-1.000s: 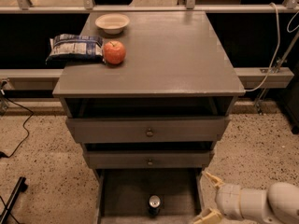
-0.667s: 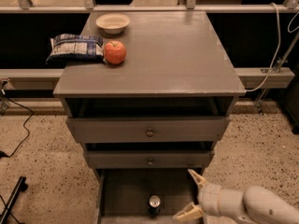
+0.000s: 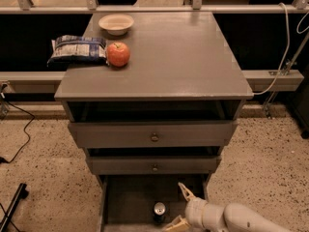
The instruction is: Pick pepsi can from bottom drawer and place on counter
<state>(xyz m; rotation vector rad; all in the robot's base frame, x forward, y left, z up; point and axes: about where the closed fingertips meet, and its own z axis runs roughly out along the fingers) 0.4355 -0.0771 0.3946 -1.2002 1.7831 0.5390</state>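
The pepsi can (image 3: 159,211) stands upright in the open bottom drawer (image 3: 125,202), near its front middle, silver top facing up. My gripper (image 3: 179,208) comes in from the lower right, just right of the can, over the drawer. Its two pale fingers are spread apart, one pointing up and back, one low near the drawer's front. It holds nothing. The counter (image 3: 178,57) is the grey cabinet top above.
On the counter's left side lie a red apple (image 3: 118,53), a chip bag (image 3: 78,49) hanging over the edge, and a white bowl (image 3: 116,23) at the back. Two knobbed drawers (image 3: 154,137) sit above the bottom drawer. Speckled floor lies on both sides.
My gripper and arm have moved left over the bottom drawer, from its right edge to just beside the can. The can has not moved.
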